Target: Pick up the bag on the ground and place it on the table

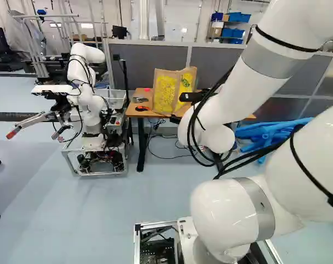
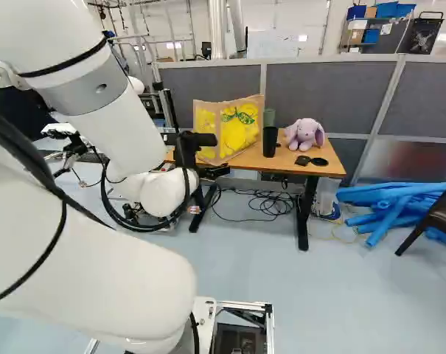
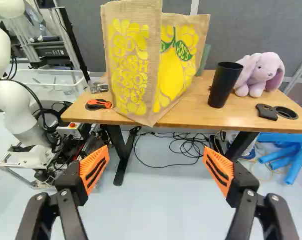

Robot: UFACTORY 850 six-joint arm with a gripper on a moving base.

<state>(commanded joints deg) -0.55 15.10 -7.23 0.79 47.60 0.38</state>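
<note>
The wooden surface [image 3: 190, 118] stands ahead. Upright on it is the lemon-print shopping bag [image 3: 131, 65], one lower corner at the near edge. The end effector [image 2: 214, 171] has its fingers spread wide. A lilac plush bunny [image 3: 263, 70] sits near a black tumbler [image 3: 224, 85]; a utility knife [image 3: 98, 104] lies just beside the bag.

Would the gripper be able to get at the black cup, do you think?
Likely yes: the gripper is open and nothing stands in front of the cup, though the soft toy sits close.
</note>
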